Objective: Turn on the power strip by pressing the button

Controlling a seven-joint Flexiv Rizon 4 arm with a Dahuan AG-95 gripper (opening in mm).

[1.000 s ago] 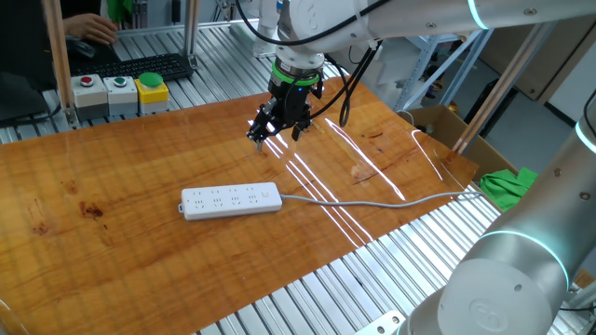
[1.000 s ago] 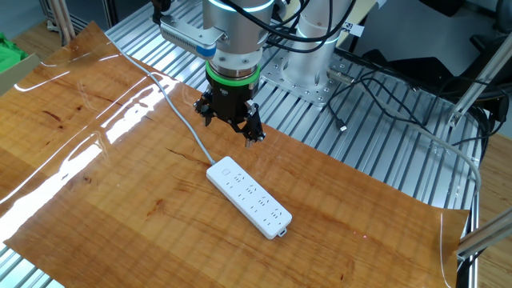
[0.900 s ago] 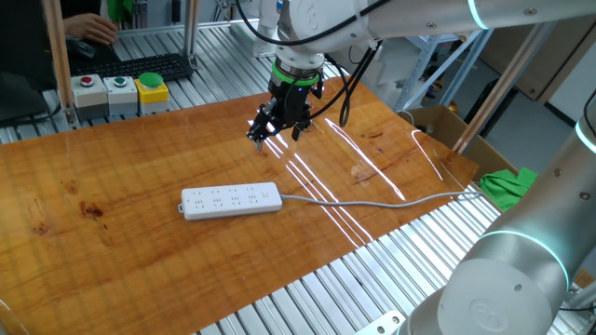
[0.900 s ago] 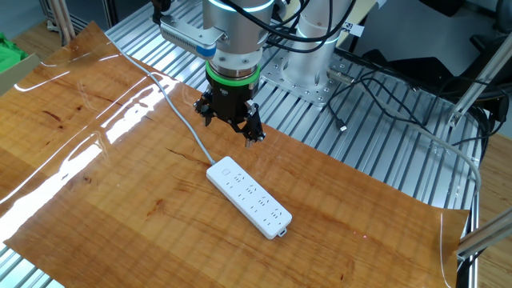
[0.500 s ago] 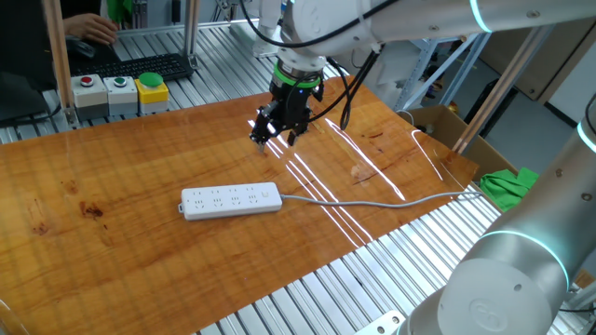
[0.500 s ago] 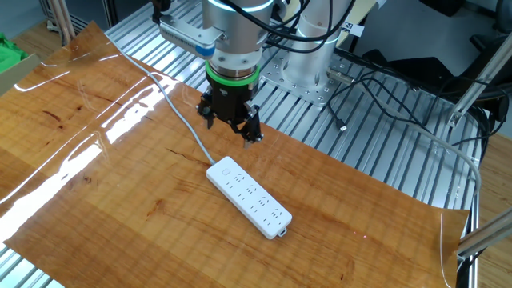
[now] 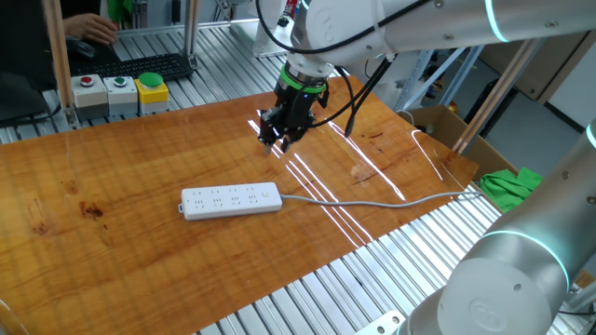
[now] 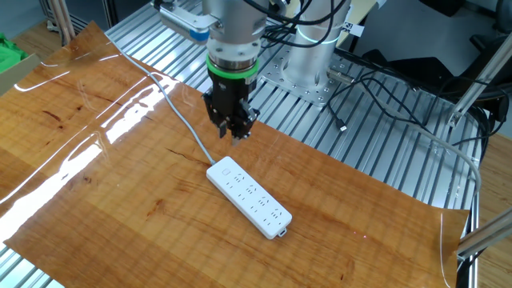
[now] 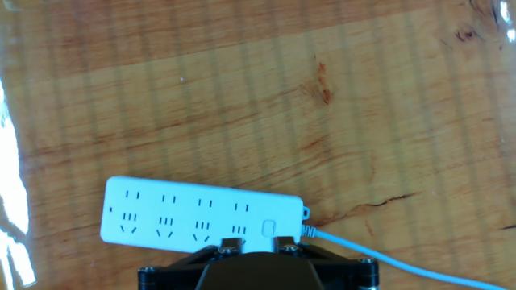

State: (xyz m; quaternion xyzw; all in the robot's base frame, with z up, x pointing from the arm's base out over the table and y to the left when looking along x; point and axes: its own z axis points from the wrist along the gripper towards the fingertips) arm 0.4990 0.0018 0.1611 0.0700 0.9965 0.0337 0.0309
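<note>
The white power strip [image 7: 231,200] lies flat on the wooden table [image 7: 112,186], its grey cable [image 7: 372,203] running off to the right. It also shows in the other fixed view [image 8: 250,197] and in the hand view [image 9: 201,211]. The button [image 9: 269,229] is a small white switch at the strip's cable end [image 8: 226,170]. My gripper [image 7: 277,142] hangs above the table, behind the strip's cable end, not touching it [image 8: 234,134]. In the hand view the gripper [image 9: 258,242] shows two dark fingers [image 9: 232,243] with a gap between them, over the strip's near edge.
Red [image 7: 87,88], green [image 7: 119,86] and yellow [image 7: 151,86] knob boxes and a black keyboard [image 7: 149,65] sit at the far left. A cardboard box [image 7: 442,126] and green cloth [image 7: 507,184] lie off the right edge. A second arm's base [image 7: 507,279] stands front right.
The gripper has turned about its own axis and shifted slightly down in one fixed view. The power strip and its cable have not moved.
</note>
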